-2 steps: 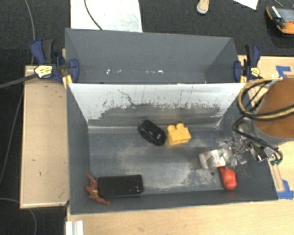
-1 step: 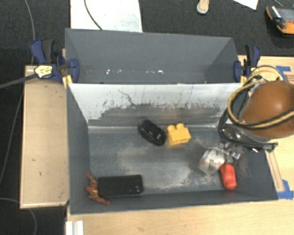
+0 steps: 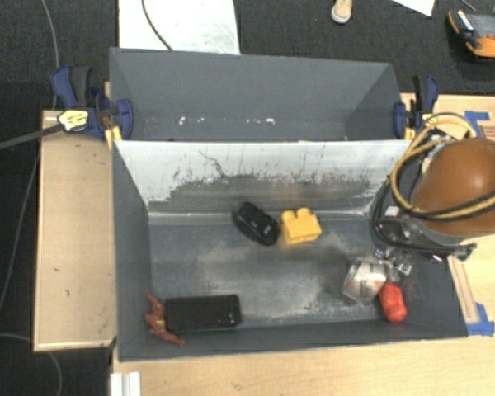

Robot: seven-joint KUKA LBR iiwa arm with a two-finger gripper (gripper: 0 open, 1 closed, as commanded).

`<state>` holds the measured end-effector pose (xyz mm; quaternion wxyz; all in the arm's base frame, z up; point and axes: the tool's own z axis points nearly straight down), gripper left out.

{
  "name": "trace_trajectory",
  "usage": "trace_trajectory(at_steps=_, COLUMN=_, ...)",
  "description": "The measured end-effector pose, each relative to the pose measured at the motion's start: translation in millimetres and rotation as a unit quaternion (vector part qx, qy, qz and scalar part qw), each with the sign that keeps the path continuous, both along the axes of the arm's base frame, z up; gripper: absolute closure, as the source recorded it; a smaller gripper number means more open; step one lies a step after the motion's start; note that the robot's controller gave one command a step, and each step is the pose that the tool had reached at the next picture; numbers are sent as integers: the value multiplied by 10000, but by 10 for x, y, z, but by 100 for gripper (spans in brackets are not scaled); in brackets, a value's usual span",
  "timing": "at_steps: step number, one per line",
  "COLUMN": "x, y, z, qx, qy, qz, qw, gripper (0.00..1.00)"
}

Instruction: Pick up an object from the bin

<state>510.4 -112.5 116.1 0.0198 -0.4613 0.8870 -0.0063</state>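
Yellow block (image 3: 300,226): a studded toy brick on the floor of the bin (image 3: 231,275), close under the back wall; every place below is told from it.
Tool (image 3: 388,264): low in the bin, off to the arm's side of the yellow block and nearer the front wall, under the orange wrist cover (image 3: 466,181).
Tool state: cannot be told; the wrist hides it.
Silvery lump (image 3: 361,281): crumpled and shiny, right at the tool's tip on the side facing the yellow block; whether it is touched is unclear.
Red piece (image 3: 393,302): small and rounded, just beside the lump, farther from the yellow block.
Black rounded thing (image 3: 256,223): just beside the yellow block, away from the arm.
Black flat slab (image 3: 202,313): well apart from the yellow block, at the front wall, with an orange-brown scrap (image 3: 155,317) at its end.
Handling: the lump looks light and likely to crush, so take it across its bulk; the red piece looks stiff, smooth and perhaps slippery.
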Motion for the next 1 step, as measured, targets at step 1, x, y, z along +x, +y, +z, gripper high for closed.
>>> trace_trajectory(at_steps=1, x=143, y=13, z=464, qx=-35, qy=-197, qz=424, qw=9989, gripper=100)
